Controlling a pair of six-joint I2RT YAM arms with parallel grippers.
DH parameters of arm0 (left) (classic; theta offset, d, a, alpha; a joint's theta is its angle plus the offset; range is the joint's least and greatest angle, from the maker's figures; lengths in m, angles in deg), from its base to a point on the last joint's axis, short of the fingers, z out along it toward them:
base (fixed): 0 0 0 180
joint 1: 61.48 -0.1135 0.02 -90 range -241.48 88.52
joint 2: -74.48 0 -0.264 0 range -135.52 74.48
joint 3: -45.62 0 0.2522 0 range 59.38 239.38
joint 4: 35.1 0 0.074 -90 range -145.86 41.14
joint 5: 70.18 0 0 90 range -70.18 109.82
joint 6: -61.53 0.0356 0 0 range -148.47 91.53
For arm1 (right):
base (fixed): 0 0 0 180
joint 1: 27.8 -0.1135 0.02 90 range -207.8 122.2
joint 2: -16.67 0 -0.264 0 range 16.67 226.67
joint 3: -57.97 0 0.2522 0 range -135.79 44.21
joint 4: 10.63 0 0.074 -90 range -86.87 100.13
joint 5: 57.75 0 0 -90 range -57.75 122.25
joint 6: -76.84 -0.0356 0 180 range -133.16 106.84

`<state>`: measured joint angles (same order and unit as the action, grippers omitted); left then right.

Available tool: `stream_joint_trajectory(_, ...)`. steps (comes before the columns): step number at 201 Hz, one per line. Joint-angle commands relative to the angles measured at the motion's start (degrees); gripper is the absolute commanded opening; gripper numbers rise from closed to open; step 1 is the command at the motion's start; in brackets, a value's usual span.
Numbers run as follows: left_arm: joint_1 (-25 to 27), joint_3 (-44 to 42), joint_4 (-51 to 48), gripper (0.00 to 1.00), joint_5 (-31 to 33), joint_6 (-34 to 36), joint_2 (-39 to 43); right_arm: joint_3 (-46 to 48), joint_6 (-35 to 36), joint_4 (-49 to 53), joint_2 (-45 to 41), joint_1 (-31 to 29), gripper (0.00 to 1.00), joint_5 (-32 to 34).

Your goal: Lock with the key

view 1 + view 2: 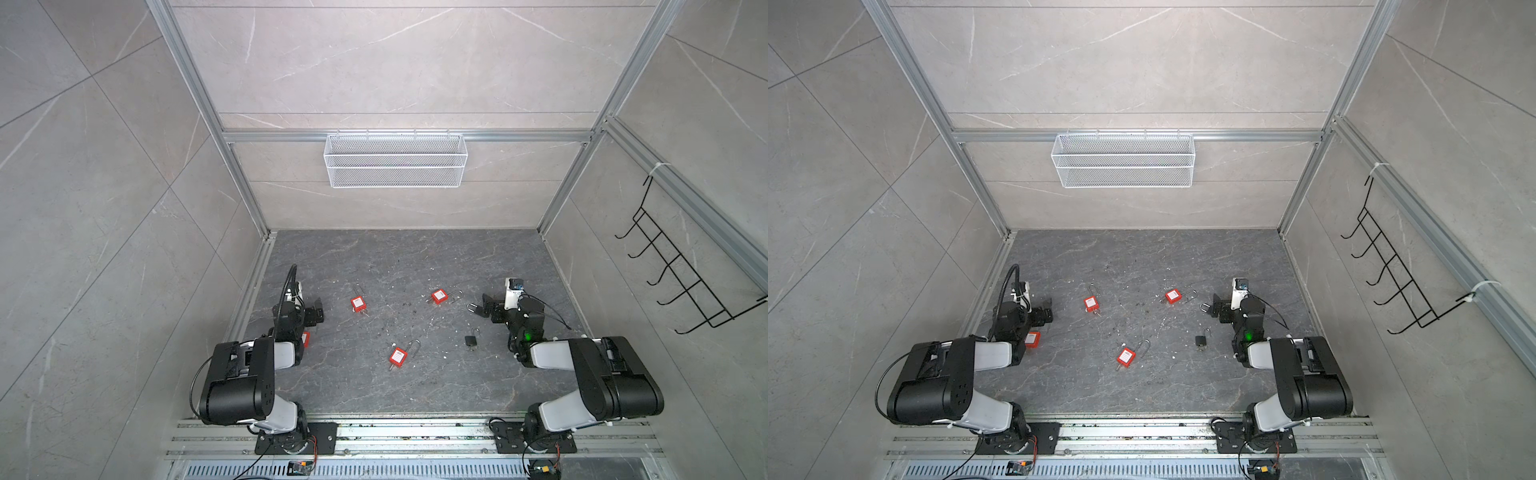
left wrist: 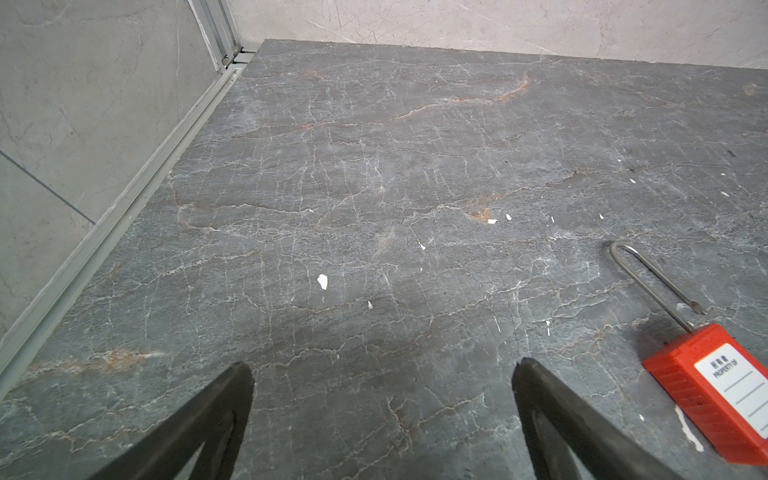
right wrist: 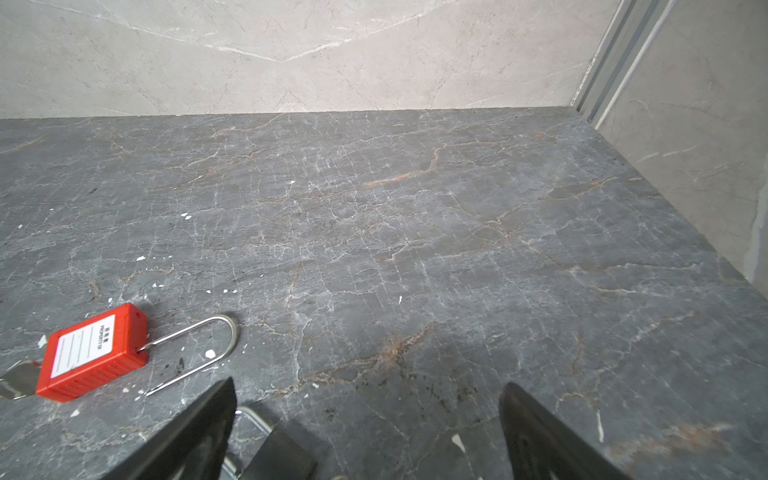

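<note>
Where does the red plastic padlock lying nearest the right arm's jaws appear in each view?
In a top view: red plastic padlock, right of centre on the dark grey stone tabletop.
In a top view: same spot.
Left wrist: absent; another red padlock shows.
Right wrist: beside the open jaws.
Shared landmark: that tabletop's far edge.

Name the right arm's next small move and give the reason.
Probably shift the open right gripper sideways to centre on the black padlock: it lies beside one finger, off-centre, and nothing is held yet.
</note>
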<state>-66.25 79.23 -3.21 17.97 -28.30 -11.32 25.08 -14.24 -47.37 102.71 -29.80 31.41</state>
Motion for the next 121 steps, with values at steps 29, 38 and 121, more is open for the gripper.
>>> stream_joint_trajectory(29, -0.1, 2.7, -4.1, 1.00, -1.5, -0.2, 4.8, -1.4, -0.9, 6.1, -8.1, 0.1, 0.99, 1.9)
stream_joint_trajectory(38, -0.1, 2.6, -4.8, 0.99, -1.7, -0.2, 5.9, -1.5, -0.9, 7.7, -9.9, 0.1, 0.99, 2.2)
stream_joint_trajectory(121, 3.2, 13.5, -40.7, 0.91, -6.3, -9.6, 25.4, -19.6, -12.8, 55.4, -23.3, -5.6, 0.91, 6.2)
